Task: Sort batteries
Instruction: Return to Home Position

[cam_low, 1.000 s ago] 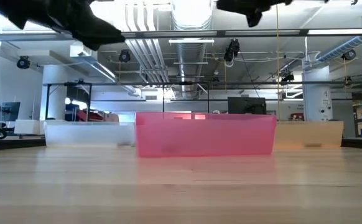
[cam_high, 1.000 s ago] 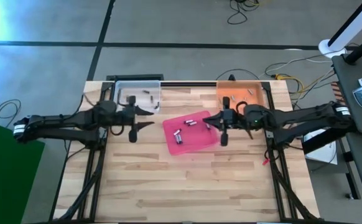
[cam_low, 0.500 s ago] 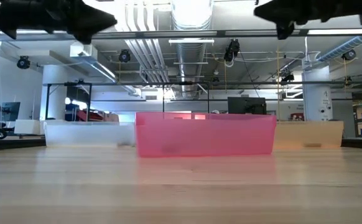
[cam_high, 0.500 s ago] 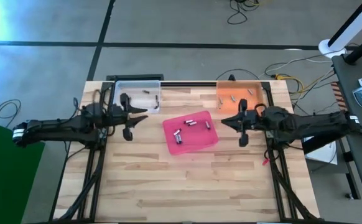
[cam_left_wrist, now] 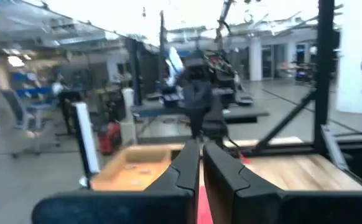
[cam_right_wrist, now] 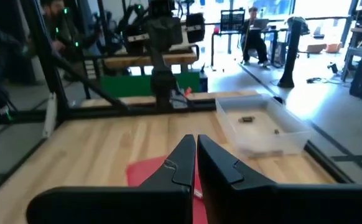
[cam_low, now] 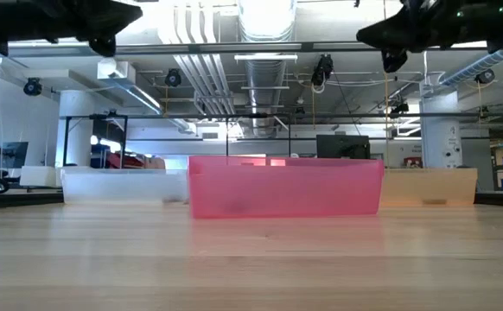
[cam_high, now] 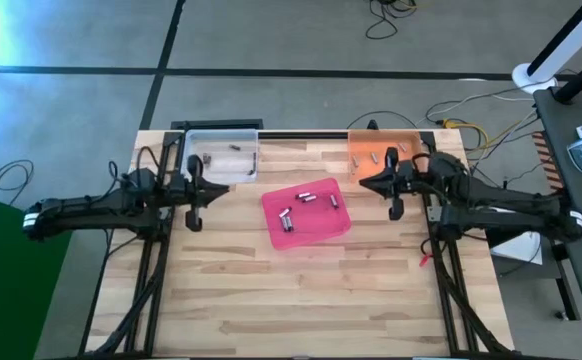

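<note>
A pink tray [cam_low: 284, 186] stands in the middle of the wooden surface [cam_low: 251, 268]. A clear tray [cam_low: 122, 186] sits just beside it on the left and a pale orange tray [cam_low: 429, 186] on the right. High above, the left arm [cam_low: 53, 19] and the right arm [cam_low: 446, 26] hang well apart.

Smooth pale wood planks form the table [cam_high: 301, 300]. Between the matt black left gripper [cam_high: 221, 189] and right gripper [cam_high: 364, 183], a translucent pink plastic tray [cam_high: 321, 225] holds shiny metal batteries [cam_high: 308, 197].

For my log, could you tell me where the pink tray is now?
In the high view the pink tray sits mid-table, between the clear bin and orange bin.
</note>
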Robot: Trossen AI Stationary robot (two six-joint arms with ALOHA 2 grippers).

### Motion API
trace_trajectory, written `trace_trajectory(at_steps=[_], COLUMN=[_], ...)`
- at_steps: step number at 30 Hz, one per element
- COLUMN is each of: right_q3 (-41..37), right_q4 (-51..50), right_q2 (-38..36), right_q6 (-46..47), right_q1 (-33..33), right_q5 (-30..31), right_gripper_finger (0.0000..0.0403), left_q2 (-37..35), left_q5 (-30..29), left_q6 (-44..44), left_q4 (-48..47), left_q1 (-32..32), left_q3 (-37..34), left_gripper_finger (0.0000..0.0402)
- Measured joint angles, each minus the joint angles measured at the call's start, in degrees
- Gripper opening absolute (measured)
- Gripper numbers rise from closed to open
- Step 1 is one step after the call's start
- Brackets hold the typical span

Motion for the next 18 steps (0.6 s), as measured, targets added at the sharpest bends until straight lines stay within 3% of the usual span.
trace_trajectory(at_steps=[2,7,10,14,18], right_q3=[0.0,-1.33,-3.01,-6.38,-9.67], right_q4=[0.08,0.04,0.11,0.07,0.54], right_q2=[-0.27,-4.27,-7.77,-11.7,-15.39], right_q6=[-0.97,-2.84,-3.88,-4.17,-1.57], right_q1=[-2.11,-3.06,-3.0,-2.98,-2.98], right_q5=[-1.35,-1.38,-1.01,2.61,3.26], right_gripper_finger=[0.0009,0.0009,0.0009,0.0009,0.0009], left_q2=[-0.1,0.05,0.57,1.64,2.3], left_q5=[0.3,-6.92,-8.02,-7.32,-12.74], left_q6=[-1.66,-2.67,-3.36,4.52,4.91], left_q4=[-1.84,-10.28,-12.48,-15.5,-16.28], left_q1=[-0.04,0.02,-0.08,-0.09,-0.05], left_q3=[-0.28,-0.11,-0.07,-0.07,-1.19], left_gripper_finger=[0.0002,0.0001,0.0002,0.0001,0.0002])
